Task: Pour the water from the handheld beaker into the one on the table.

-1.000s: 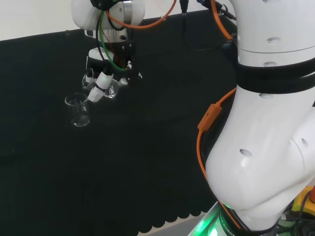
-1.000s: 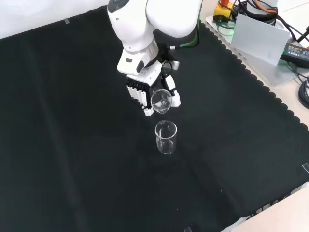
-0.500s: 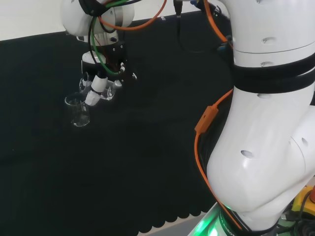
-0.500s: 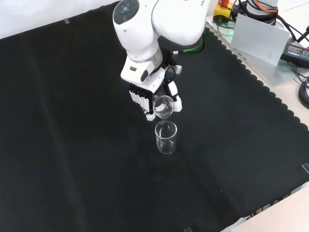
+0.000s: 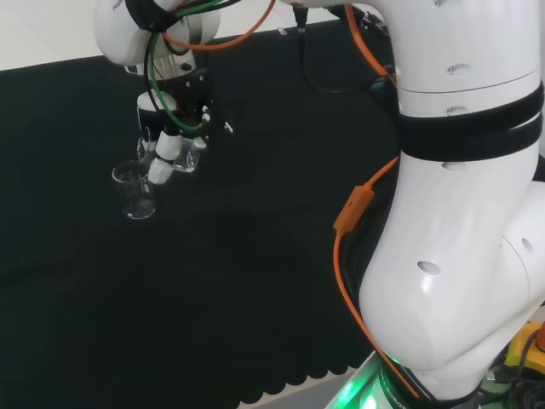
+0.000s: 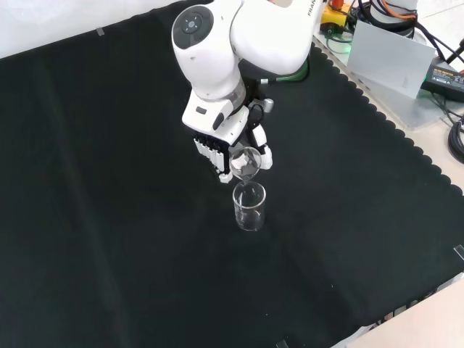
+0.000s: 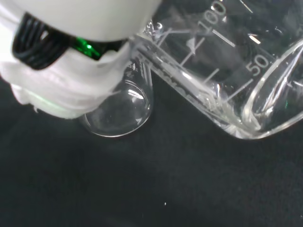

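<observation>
Item, nearest in the front view: receiving beaker point(image 6: 249, 206), clear glass, upright on the black cloth of the desk point(image 6: 109, 217), mouth open to the top. I cannot tell whether it holds any water. In the head view the same beaker point(image 5: 136, 192) stands at the left, just below and left of my hand.

Item, directly behind it in the front view: handheld beaker point(image 6: 245, 162), clear glass, tilted, its lip hanging over the rim of the standing one; whether the two rims touch I cannot tell. The wrist view shows its graduated wall point(image 7: 222, 71) lying steeply on its side, with the round base of the standing beaker point(image 7: 118, 113) seen beyond it on the cloth.

Item: my hand point(image 6: 221, 148), black and white, fingers point(image 6: 210, 151) and thumb curled round the tilted beaker, clamped on it. In the head view my hand point(image 5: 170, 149) hangs under the wrist.

Item, farthest: my own white arm link point(image 6: 217, 43), rising toward the top of the front view.
</observation>
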You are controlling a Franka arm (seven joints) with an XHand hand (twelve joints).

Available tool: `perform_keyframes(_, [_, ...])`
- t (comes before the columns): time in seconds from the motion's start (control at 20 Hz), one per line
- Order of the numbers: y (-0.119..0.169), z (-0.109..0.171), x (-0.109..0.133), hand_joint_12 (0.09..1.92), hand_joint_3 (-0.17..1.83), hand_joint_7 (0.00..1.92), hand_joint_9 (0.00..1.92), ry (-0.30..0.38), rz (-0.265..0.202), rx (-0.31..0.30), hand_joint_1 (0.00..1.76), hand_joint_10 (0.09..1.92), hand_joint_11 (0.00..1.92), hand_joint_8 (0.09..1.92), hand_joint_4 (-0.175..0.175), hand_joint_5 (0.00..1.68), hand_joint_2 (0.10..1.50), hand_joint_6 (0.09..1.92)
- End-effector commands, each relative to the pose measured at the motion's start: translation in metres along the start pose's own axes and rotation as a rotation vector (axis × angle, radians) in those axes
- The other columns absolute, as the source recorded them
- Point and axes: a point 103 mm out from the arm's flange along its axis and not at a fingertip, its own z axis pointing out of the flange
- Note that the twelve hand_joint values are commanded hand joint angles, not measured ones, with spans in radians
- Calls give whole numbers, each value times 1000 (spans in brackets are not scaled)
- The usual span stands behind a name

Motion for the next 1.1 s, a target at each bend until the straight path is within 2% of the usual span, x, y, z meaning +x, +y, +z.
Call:
perform_keyframes(0.05, [0,-1,3,718,673,1773,1708,-22,-1,13,1221,240,1451,345,-126,1528,578,179])
perform_keyframes(0.2, [0,-3,6,728,704,1726,1669,-44,1,23,1218,333,1448,456,-124,1459,572,339])
perform_keyframes(0.4, [-2,-6,8,738,732,1703,1642,-73,10,26,1214,399,1443,513,-120,1417,566,437])
perform_keyframes(1.1, [-6,-13,18,742,741,1698,1633,-155,33,67,1213,421,1441,529,-119,1407,563,461])
